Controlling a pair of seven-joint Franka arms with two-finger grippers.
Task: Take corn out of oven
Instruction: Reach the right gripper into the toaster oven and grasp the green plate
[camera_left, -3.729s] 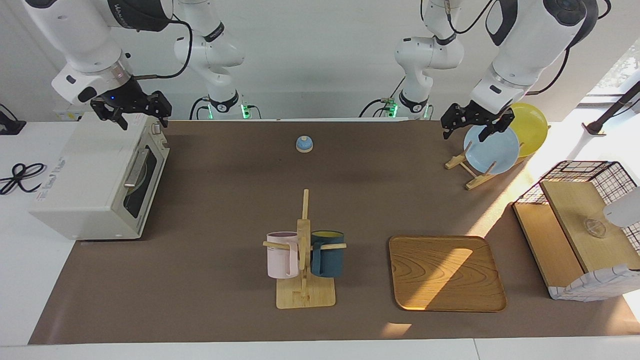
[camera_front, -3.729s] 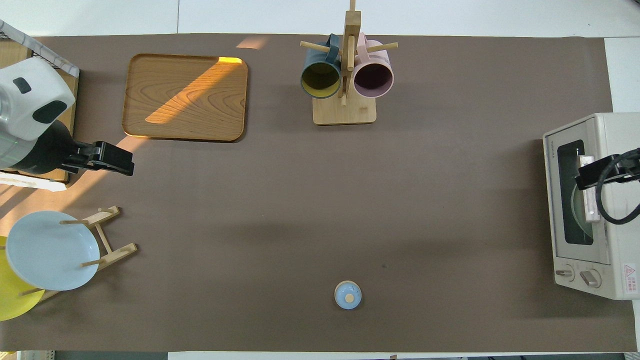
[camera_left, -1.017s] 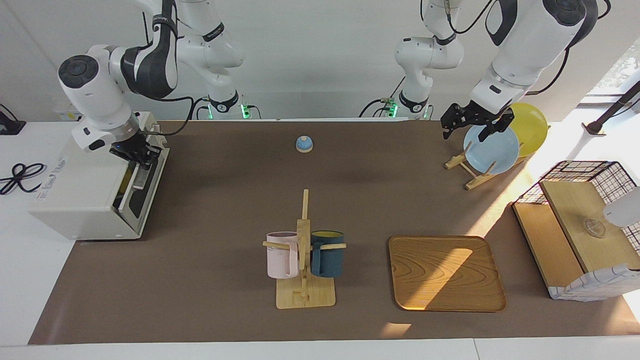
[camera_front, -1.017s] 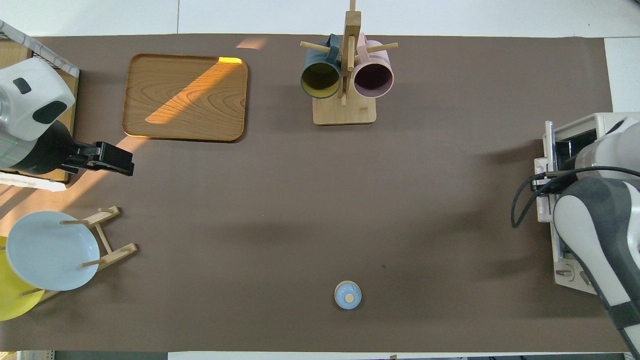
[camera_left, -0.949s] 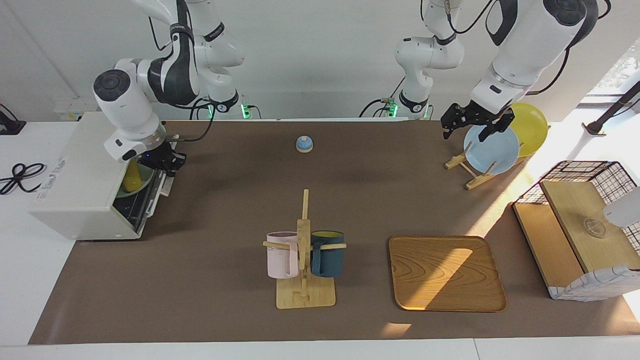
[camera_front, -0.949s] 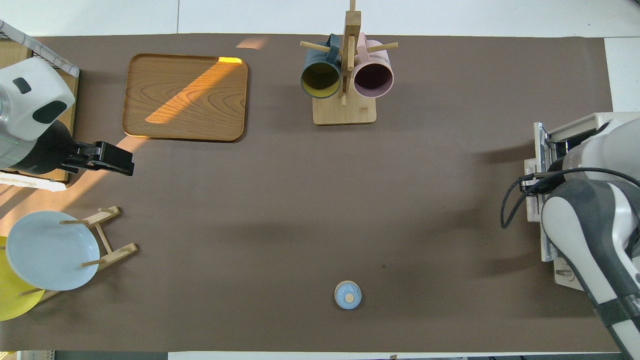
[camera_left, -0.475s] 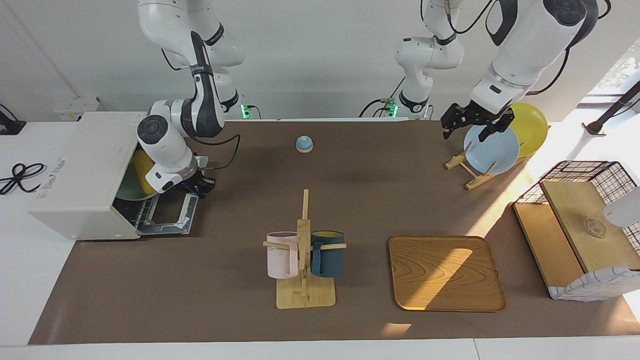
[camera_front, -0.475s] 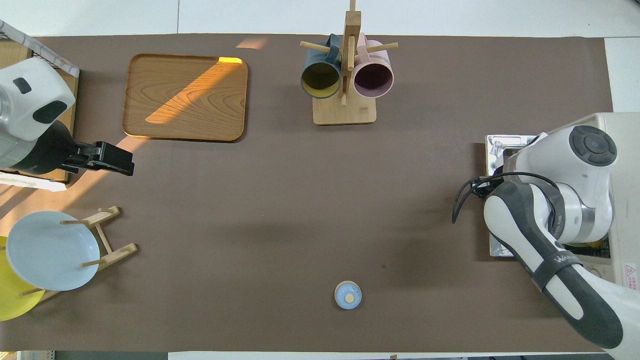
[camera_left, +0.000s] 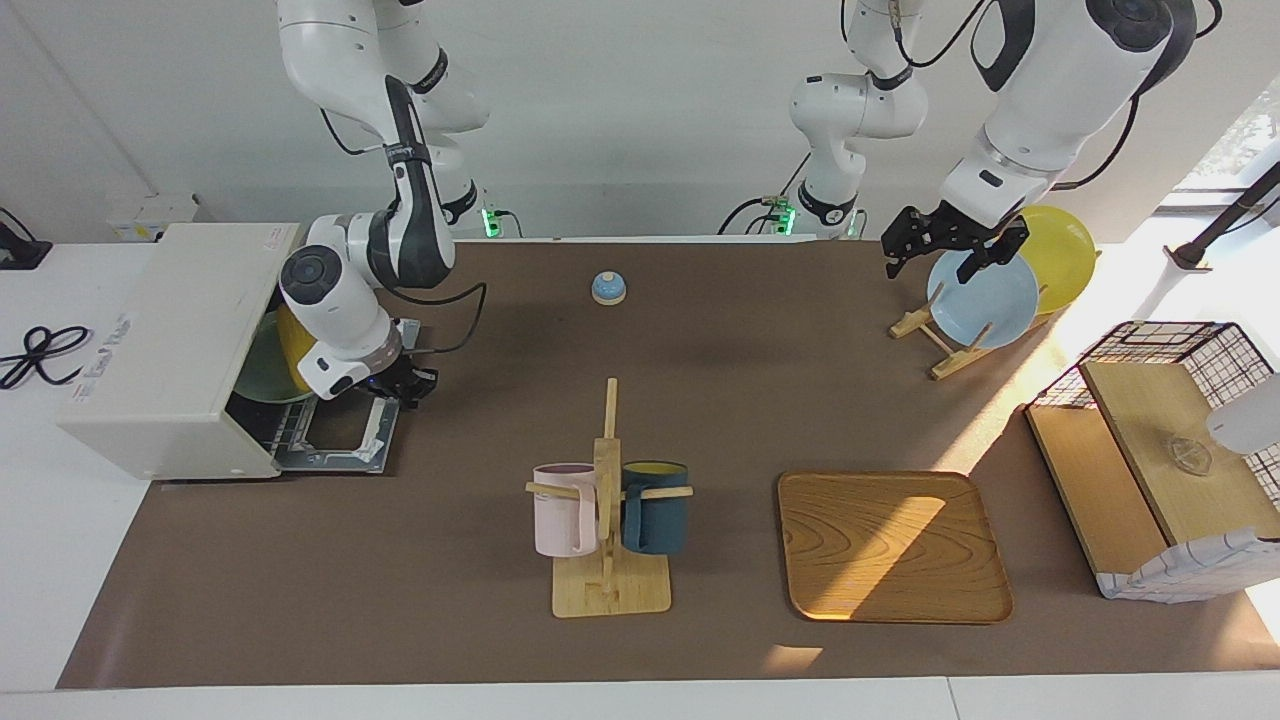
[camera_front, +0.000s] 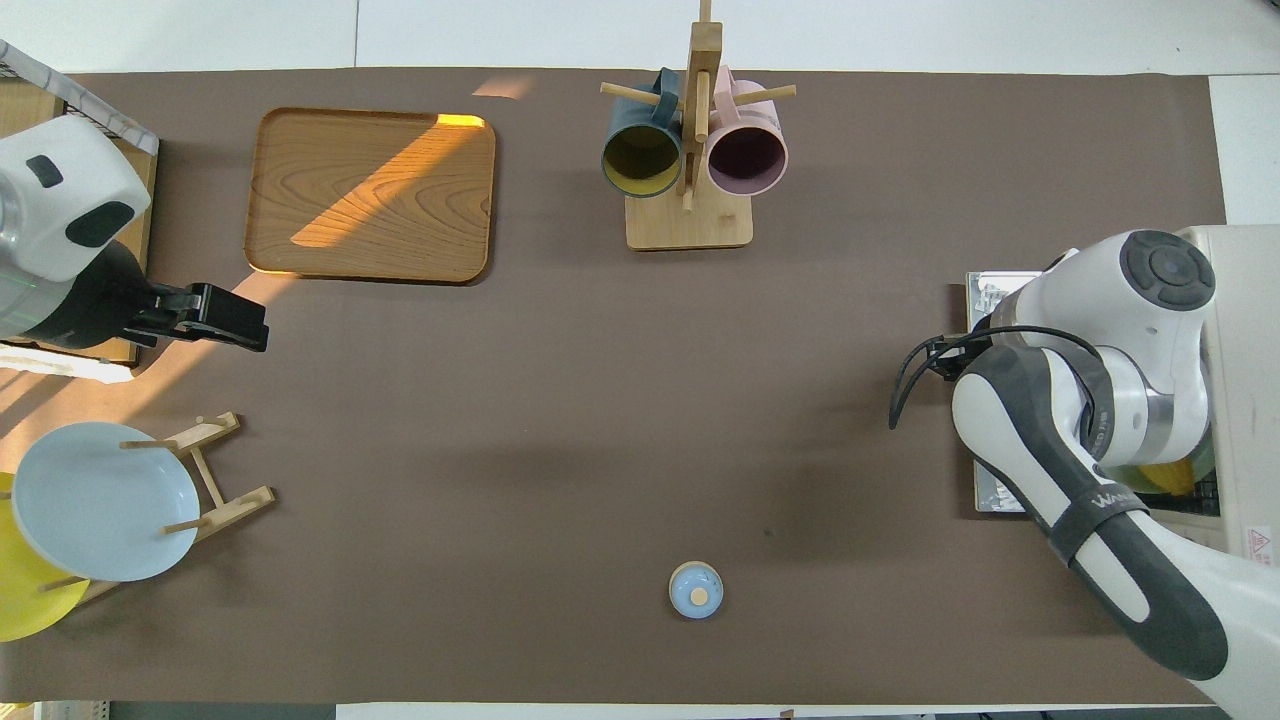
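Oven (camera_left: 170, 350): white, boxy, matte metal casing, at the right arm's end of the table. Its door (camera_left: 340, 440) lies dropped open and flat on the mat in front of it, framed in silver; a wire rack shows inside.

Corn (camera_left: 292, 345): glossy yellow, rounded, partly seen inside the oven mouth on a pale green plate (camera_left: 262, 370); the right arm's wrist hides most of it.

Right gripper (camera_left: 405, 385): dark, low at the outer edge of the open oven door, fingertips closed together. Whether they pinch the door's handle cannot be told.

Left gripper (camera_left: 950, 245): dark, jaws spread wide, holding nothing; it waits above the plate rack (camera_left: 935, 340), well apart from the oven.

Plate rack: pale wooden pegs, carrying a light blue plate (camera_left: 983, 298) and a yellow plate (camera_left: 1058, 258), both on edge.

Other items, all well apart from the oven: wooden mug stand (camera_left: 608, 530) with a pink mug (camera_left: 563, 510) and a dark teal mug (camera_left: 655, 507); rounded-square wooden tray (camera_left: 890, 545); small blue bell (camera_left: 608, 287); wire basket with wooden lid (camera_left: 1160, 455).

Surface: brown matte mat (camera_left: 450, 600) over a white table; plain white wall.
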